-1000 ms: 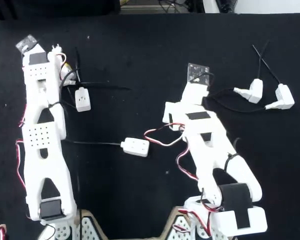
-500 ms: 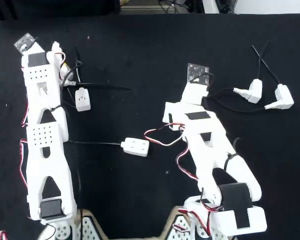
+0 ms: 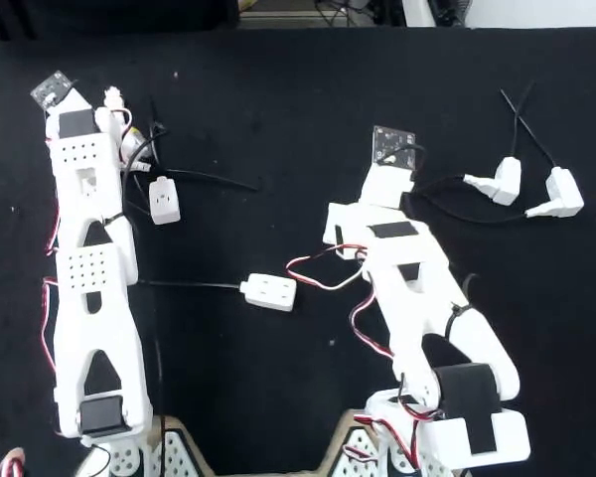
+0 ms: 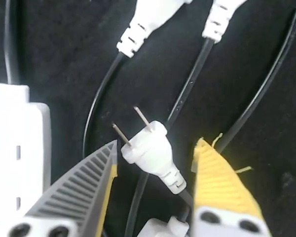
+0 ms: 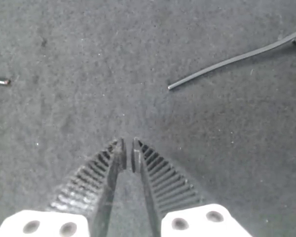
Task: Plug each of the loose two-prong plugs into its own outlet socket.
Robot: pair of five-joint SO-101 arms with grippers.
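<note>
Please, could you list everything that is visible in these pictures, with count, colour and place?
Table: one, black, under everything.
Outlet sockets: two, white, one at the table's left, the other near centre.
Angled plugs: two, white with black cords, side by side at the table's right.
Two-prong plug: one, white, lying beside the left socket.
Left gripper: one, grey and yellow, open around the two-prong plug.
Right gripper: one, grey, shut, empty.

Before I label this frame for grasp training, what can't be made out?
Left wrist view: the edge cuts off the outlet block; whether the left gripper touches the plug between its fingers is unclear.
High view: the left arm's wrist covers that gripper and plug.
High view: the two plugs by the right arm: prongs too small.
</note>
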